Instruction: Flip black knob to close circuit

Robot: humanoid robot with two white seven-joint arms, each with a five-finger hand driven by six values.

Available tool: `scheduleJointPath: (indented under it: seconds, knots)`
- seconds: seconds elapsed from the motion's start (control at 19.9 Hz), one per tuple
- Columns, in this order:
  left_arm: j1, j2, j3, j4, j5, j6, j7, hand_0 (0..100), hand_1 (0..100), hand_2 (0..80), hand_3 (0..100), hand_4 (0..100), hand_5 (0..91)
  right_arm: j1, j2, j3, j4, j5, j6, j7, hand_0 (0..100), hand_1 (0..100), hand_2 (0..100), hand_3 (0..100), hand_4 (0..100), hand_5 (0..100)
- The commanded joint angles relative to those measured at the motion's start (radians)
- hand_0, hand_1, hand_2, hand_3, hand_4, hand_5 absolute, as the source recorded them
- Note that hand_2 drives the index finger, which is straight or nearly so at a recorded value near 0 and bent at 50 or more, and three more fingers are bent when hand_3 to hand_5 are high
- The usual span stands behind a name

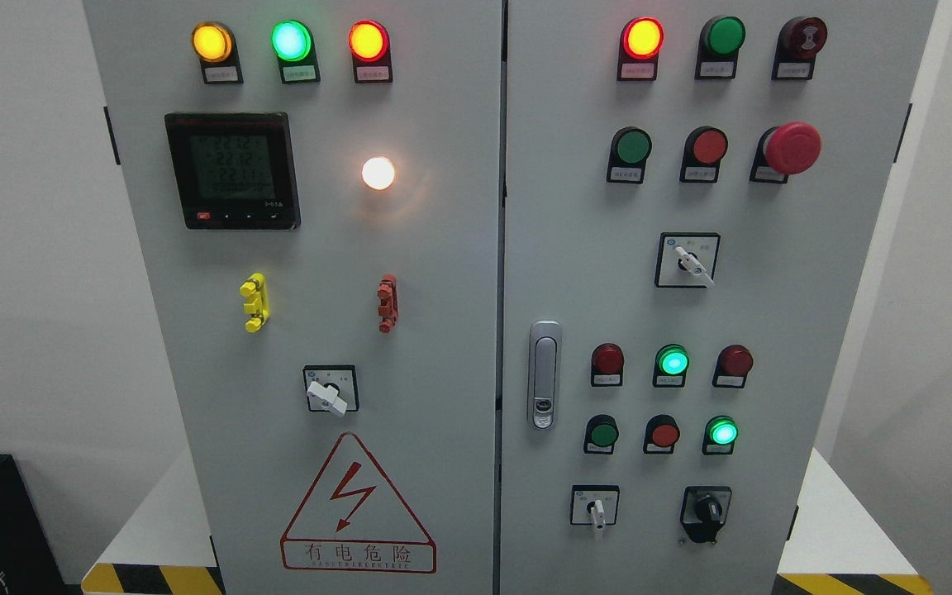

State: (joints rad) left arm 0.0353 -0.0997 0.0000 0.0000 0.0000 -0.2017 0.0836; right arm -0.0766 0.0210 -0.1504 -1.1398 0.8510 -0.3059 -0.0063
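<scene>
Sitting at the lower right of the frame on the grey cabinet door [773, 330], black knob [706, 511] likely stiff, small, rigid, best pinched across its raised central bar and twisted; neither robot hand in view, so grasp state unknowable.

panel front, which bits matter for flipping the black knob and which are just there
For the job:
- black knob, low on the right door

Just there:
- white selector switches
- red mushroom stop button
- digital meter
- lit lamps along the top
- door handle
- warning triangle

Neither hand is in view.
</scene>
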Motion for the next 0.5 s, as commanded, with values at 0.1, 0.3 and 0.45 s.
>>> scheduleJointPath:
  seconds: [0.1,0.3,0.45]
  knots:
    - [0.000,0.000,-0.020,0.021,-0.020,0.001,0.001,0,0,0.0,0,0,0.0,-0.022,0.085,-0.112,-0.225,0.135,0.004,-0.001,0,10,76,92,73,73]
    - [0.000,0.000,-0.020,0.023,-0.021,0.001,0.001,0,0,0.0,0,0,0.0,-0.023,0.112,-0.132,-0.281,0.235,0.063,-0.021,0,10,76,92,73,73]
    - [0.000,0.000,-0.020,0.021,-0.021,0.001,0.001,0,0,0.0,0,0,0.0,-0.028,0.112,-0.136,-0.307,0.260,0.102,-0.032,0,10,76,92,73,73]
